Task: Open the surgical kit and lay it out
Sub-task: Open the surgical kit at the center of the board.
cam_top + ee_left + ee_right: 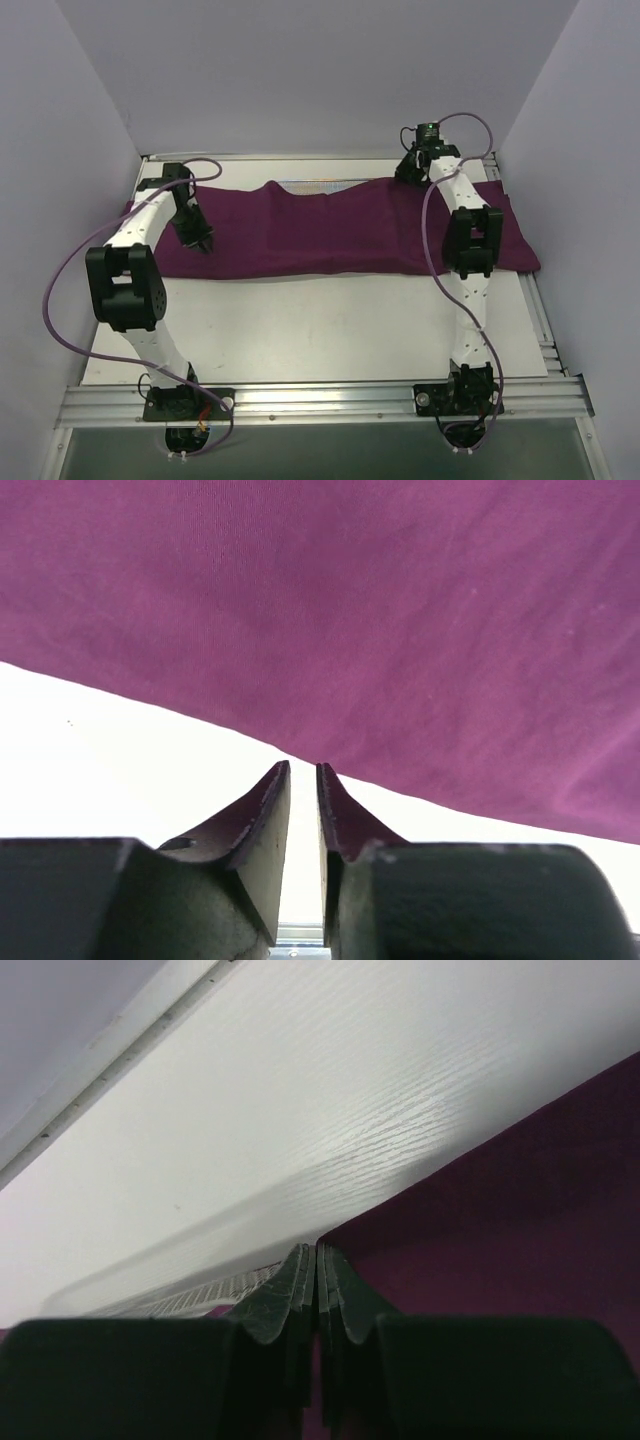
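Large dark purple cloth wrap (340,225) lay across the far half of the white desk (330,320), left end effector (302,768) barely parted and empty at its near edge, right end effector (316,1250) closed at its far edge.

Cloth wrap (330,230): lies across the far half of the table (330,330), from its left edge to its right edge. Wire-mesh tray (318,183): a strip shows behind the wrap's far edge, mid-table. Left gripper (203,243): at the wrap's near-left edge. Right gripper (408,172): at the wrap's far edge, right of the tray strip.
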Motion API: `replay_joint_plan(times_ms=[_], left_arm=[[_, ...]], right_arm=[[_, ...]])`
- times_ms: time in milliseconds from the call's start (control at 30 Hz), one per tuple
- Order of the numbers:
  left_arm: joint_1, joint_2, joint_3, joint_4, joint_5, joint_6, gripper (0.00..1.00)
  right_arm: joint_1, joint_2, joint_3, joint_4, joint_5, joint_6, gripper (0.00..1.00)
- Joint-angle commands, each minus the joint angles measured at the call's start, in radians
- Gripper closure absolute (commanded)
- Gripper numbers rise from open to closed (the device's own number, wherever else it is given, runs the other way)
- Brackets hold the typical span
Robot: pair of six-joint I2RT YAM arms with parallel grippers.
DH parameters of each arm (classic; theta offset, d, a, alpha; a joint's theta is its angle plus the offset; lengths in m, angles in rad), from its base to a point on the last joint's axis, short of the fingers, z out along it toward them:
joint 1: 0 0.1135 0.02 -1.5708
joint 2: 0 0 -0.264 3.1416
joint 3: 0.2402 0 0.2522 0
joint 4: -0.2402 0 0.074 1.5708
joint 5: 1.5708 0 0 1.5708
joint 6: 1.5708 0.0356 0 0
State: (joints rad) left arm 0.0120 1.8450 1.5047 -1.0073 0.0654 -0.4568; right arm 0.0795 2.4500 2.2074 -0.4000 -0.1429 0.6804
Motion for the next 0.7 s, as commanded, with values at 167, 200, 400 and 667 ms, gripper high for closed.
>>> replay_joint_plan(times_ms=[167, 200, 400, 667], left_arm=[[-0.001, -0.070, 0.086, -0.033, 0.002, 0.014, 0.69], [-0.001, -0.067, 0.092, -0.033, 0.013, 0.009, 0.68], [-0.001, -0.049, 0.118, -0.010, 0.106, -0.048, 0.58], [-0.001, -0.001, 0.084, 0.091, 0.279, -0.161, 0.44]], right_arm=[[0.016, -0.270, -0.107, -0.054, 0.008, -0.055, 1.00], [0.019, -0.290, -0.151, -0.059, 0.003, -0.058, 1.00], [0.043, -0.492, -0.392, -0.062, -0.056, -0.103, 1.00], [0.057, -0.770, -0.826, -0.026, -0.147, -0.186, 1.00]])
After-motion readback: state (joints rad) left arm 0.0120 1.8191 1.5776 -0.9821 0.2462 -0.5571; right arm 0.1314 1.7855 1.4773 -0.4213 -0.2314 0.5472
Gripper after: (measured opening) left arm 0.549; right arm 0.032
